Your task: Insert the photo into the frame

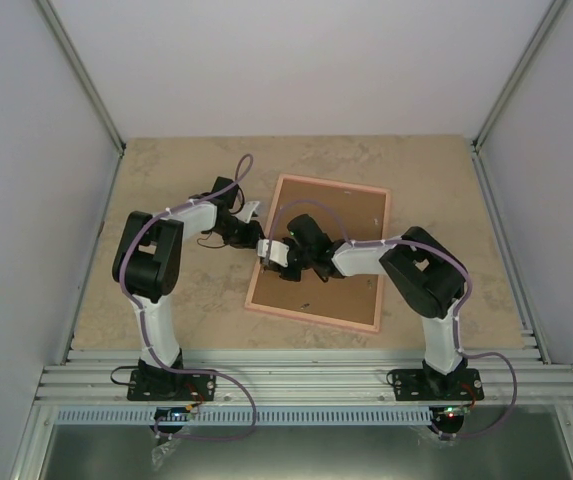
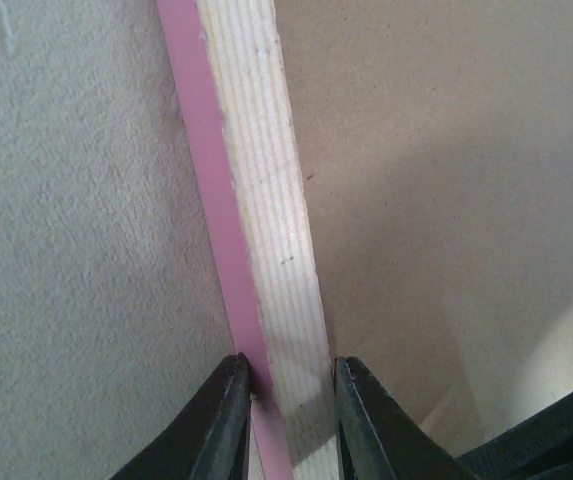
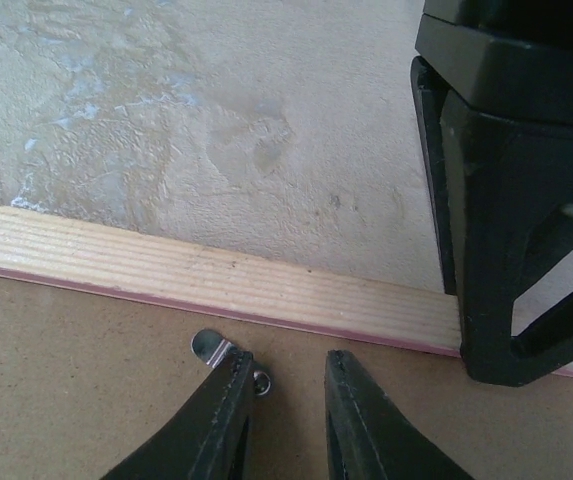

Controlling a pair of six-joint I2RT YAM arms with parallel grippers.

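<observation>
The frame (image 1: 334, 184) lies back up on the table, its pink edge around a brown backing board (image 1: 346, 215). My left gripper (image 1: 263, 247) straddles the frame's left rail; in the left wrist view its fingers (image 2: 288, 365) press both sides of the pale wood and pink rail (image 2: 261, 200). My right gripper (image 1: 286, 254) hovers over the board just inside that rail, open, its left finger against a small metal tab (image 3: 209, 346); it holds nothing (image 3: 288, 360). The photo is out of view.
The beige stone-look table (image 1: 166, 180) surrounds the frame. Grey walls and metal rails close in the left, right and back. The left gripper's black body (image 3: 511, 200) stands close to the left of my right fingers.
</observation>
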